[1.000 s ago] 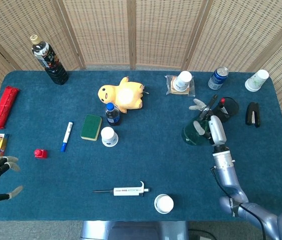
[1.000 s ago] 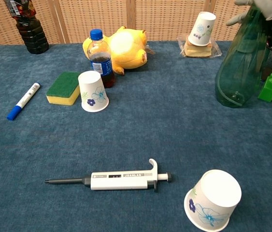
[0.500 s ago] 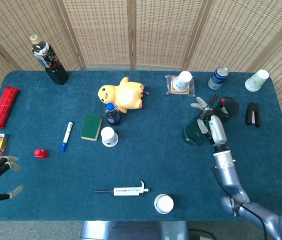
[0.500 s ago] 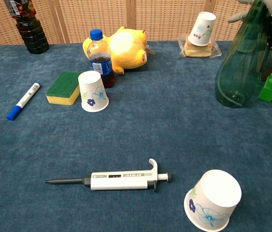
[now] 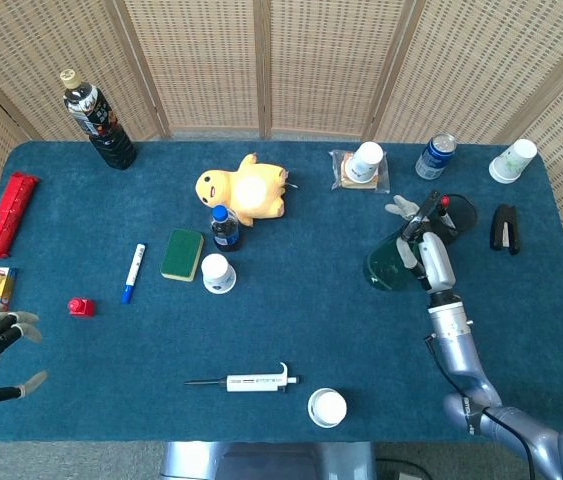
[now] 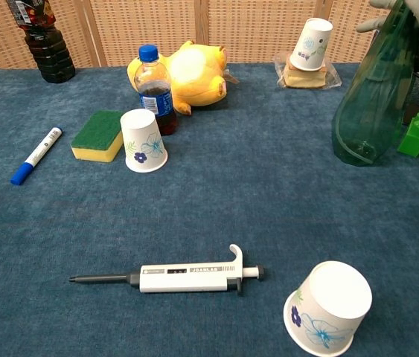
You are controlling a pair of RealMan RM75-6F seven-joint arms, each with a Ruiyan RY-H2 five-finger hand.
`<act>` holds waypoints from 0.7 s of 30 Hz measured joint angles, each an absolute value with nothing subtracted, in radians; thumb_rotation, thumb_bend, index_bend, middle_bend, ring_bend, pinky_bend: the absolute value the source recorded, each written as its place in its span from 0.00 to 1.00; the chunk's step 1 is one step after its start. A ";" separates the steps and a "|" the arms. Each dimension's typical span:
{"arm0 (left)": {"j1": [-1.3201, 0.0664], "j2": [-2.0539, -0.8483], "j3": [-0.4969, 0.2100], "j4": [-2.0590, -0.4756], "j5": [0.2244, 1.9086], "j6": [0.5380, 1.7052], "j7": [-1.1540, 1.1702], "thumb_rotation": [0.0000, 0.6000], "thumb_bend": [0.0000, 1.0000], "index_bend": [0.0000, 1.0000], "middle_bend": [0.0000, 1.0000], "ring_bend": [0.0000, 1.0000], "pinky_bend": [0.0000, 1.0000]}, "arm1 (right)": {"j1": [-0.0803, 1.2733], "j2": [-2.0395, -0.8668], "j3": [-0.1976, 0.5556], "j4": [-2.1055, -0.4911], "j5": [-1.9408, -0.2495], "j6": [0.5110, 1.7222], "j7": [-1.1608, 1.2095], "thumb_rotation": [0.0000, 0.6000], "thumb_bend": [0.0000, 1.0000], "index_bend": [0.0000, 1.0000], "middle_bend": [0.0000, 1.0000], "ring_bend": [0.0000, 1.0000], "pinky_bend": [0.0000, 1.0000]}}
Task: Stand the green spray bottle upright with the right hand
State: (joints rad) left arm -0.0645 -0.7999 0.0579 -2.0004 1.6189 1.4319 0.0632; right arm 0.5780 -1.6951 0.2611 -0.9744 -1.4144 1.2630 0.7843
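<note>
Right hand (image 5: 429, 255) is grasping the green spray bottle (image 6: 369, 104) near its top, right side of frame, prob to steady it; base on the table (image 6: 216, 216), bottle tilted.

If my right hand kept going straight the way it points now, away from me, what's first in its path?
Probably the round black mesh holder just past the right hand and the translucent green spray bottle it holds, though depth is hard to judge.
</note>
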 measured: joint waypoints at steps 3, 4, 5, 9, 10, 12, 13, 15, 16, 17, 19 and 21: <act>-0.064 -0.801 0.058 -2.000 1.619 1.432 0.063 0.88 0.24 0.42 0.32 0.28 0.16 | 0.579 -1.695 0.260 -0.973 -1.414 1.260 0.785 0.00 0.23 0.00 0.18 0.04 0.06; -0.064 -0.801 0.058 -1.999 1.619 1.432 0.062 0.88 0.24 0.42 0.32 0.28 0.16 | 0.580 -1.695 0.259 -0.972 -1.415 1.258 0.784 0.00 0.23 0.00 0.17 0.04 0.05; -0.064 -0.801 0.058 -1.999 1.618 1.432 0.062 0.88 0.24 0.42 0.32 0.28 0.16 | 0.580 -1.694 0.258 -0.972 -1.416 1.258 0.784 0.00 0.23 0.00 0.17 0.03 0.05; -0.064 -0.800 0.058 -1.999 1.617 1.432 0.062 0.88 0.24 0.42 0.32 0.28 0.16 | 0.578 -1.690 0.256 -0.977 -1.419 1.261 0.785 0.00 0.23 0.00 0.16 0.03 0.04; -0.065 -0.800 0.058 -1.999 1.617 1.432 0.063 0.87 0.24 0.42 0.32 0.28 0.16 | 0.578 -1.690 0.256 -0.978 -1.420 1.262 0.787 0.00 0.23 0.00 0.16 0.02 0.04; -0.065 -0.800 0.057 -1.999 1.617 1.431 0.063 0.87 0.24 0.42 0.32 0.28 0.16 | 0.577 -1.688 0.256 -0.980 -1.421 1.265 0.788 0.00 0.23 0.00 0.15 0.02 0.03; -0.066 -0.801 0.057 -1.999 1.617 1.431 0.063 0.87 0.24 0.42 0.32 0.28 0.16 | 0.576 -1.687 0.256 -0.982 -1.422 1.266 0.789 0.00 0.23 0.00 0.15 0.01 0.03; -0.066 -0.801 0.057 -1.999 1.617 1.429 0.064 0.87 0.24 0.42 0.32 0.28 0.16 | 0.575 -1.683 0.255 -0.985 -1.422 1.266 0.791 0.00 0.23 0.00 0.14 0.01 0.03; -0.067 -0.802 0.057 -2.000 1.617 1.429 0.065 0.87 0.24 0.42 0.32 0.28 0.16 | 0.574 -1.683 0.255 -0.984 -1.423 1.266 0.791 0.00 0.23 0.00 0.14 0.01 0.02; -0.067 -0.802 0.057 -2.000 1.617 1.428 0.065 0.87 0.24 0.42 0.32 0.28 0.16 | 0.574 -1.681 0.254 -0.984 -1.423 1.266 0.791 0.00 0.23 0.00 0.14 0.01 0.02; -0.068 -0.803 0.057 -2.000 1.616 1.427 0.066 0.87 0.24 0.42 0.32 0.28 0.16 | 0.573 -1.680 0.254 -0.984 -1.423 1.266 0.792 0.00 0.23 0.00 0.14 0.01 0.02; -0.069 -0.803 0.057 -2.001 1.616 1.426 0.067 0.88 0.24 0.42 0.32 0.28 0.16 | 0.572 -1.680 0.254 -0.984 -1.421 1.266 0.794 0.00 0.23 0.00 0.14 0.01 0.02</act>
